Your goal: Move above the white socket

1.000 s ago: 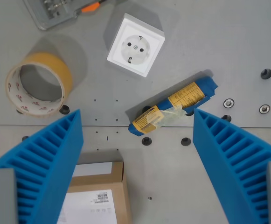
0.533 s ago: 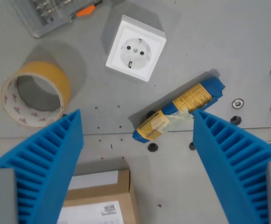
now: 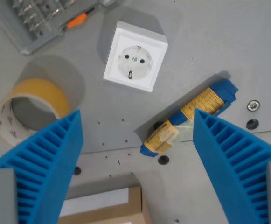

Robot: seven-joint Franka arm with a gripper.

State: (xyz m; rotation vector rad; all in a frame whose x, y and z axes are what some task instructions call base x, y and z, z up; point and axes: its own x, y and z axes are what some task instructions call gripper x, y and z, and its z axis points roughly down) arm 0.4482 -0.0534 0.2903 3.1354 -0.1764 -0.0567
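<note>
One tool (image 3: 137, 140), fingers wide apart, empty. White socket (image 3: 135, 56) sits on table (image 3: 228, 42), upper centre; scene has slid down-frame since a second ago, so camera advances toward socket. Not yet overhead.

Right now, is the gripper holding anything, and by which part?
Nothing is held. The gripper is open, with bare table and one end of the blue-and-yellow package between its blue fingers.

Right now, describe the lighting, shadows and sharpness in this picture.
Wrist view: soft even light, no harsh glare; the socket and tape roll throw blurred shadows toward the upper part of the picture on the table; the table things look sharp, while the blue fingers close to the lens look slightly soft.
</note>
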